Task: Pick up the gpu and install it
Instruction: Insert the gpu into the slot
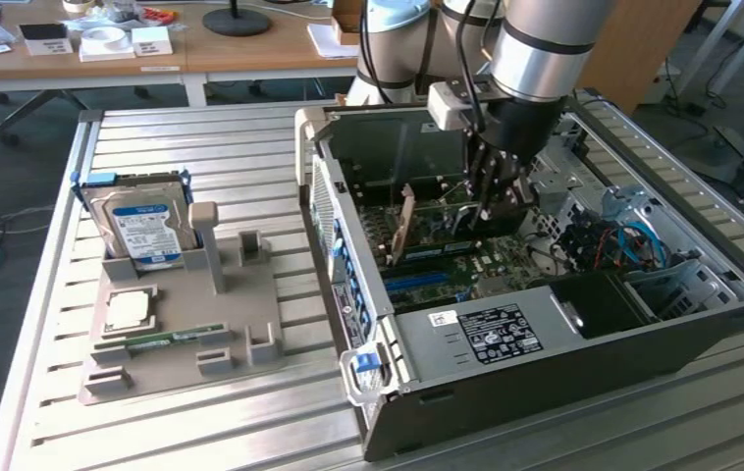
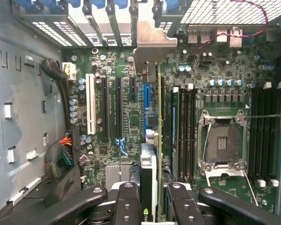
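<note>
My gripper (image 1: 488,211) reaches down inside the open computer case (image 1: 686,324), shut on the gpu (image 1: 441,224), which stands on edge over the motherboard. In the wrist view the gpu (image 2: 153,154) appears edge-on between the two black fingers (image 2: 126,204), with the gripper (image 2: 154,204) straddling it. Its silver bracket (image 2: 152,44) lies against the rear slot openings of the case. The card runs along the blue expansion slot (image 2: 147,96). Whether its edge is seated in the slot I cannot tell.
A white slot (image 2: 90,105) and black slots lie beside the card, with the CPU socket (image 2: 222,143) on its other side. On the exterior view's left, a grey fixture (image 1: 247,294) holds a hard drive (image 1: 147,231), a chip (image 1: 128,307) and a RAM stick (image 1: 176,337).
</note>
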Motion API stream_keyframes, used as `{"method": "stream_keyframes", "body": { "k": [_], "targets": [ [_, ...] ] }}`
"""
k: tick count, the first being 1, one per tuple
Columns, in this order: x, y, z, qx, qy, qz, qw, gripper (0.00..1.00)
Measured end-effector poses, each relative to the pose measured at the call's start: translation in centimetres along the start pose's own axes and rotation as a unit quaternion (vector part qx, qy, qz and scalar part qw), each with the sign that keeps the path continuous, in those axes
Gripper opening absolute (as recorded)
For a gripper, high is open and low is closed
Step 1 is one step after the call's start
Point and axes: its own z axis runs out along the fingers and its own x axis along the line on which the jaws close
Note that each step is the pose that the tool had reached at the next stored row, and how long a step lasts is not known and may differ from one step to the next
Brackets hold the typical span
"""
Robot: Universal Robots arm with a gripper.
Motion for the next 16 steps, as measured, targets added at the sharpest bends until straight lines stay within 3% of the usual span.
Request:
{"method": "stream_keyframes", "body": {
  "k": [6, 16],
  "targets": [
    [0.1, 0.27, 0.84, 0.0000, 0.0000, -0.001, 1.0000, 0.27],
    [0.1, 0.43, 1.31, 0.0003, 0.0002, -0.002, 1.0000, 0.27]
  ]
}}
